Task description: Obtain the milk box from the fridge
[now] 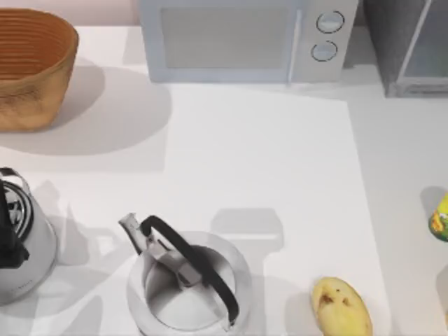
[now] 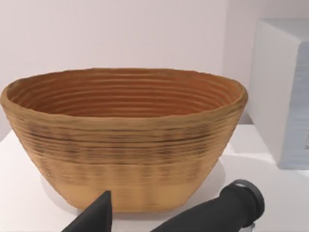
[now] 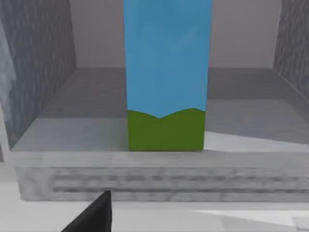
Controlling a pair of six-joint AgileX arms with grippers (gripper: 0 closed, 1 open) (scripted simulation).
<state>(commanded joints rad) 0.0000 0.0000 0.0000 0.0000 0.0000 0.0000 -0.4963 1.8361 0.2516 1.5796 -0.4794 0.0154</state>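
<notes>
The milk box (image 3: 166, 77) stands upright inside the fridge (image 3: 43, 121), on its grey floor just behind the front sill. It has light blue sides and a green band at the base; its top is cut off by the frame. A dark part of my right gripper (image 3: 96, 215) sits low in front of the sill, short of the carton and touching nothing. In the top view the fridge (image 1: 392, 42) is at the back right corner, its pale door panel (image 1: 428, 49) angled. My left gripper (image 2: 96, 215) hangs in front of a woven basket.
A woven basket (image 1: 31, 66) stands back left and a white microwave (image 1: 241, 38) back centre. A silver kettle (image 1: 185, 283) sits front centre, another silvery pot (image 1: 17, 241) at the left edge. A yellow fruit (image 1: 341, 306) lies front right, a yellow-green bottle (image 1: 441, 217) at the right edge.
</notes>
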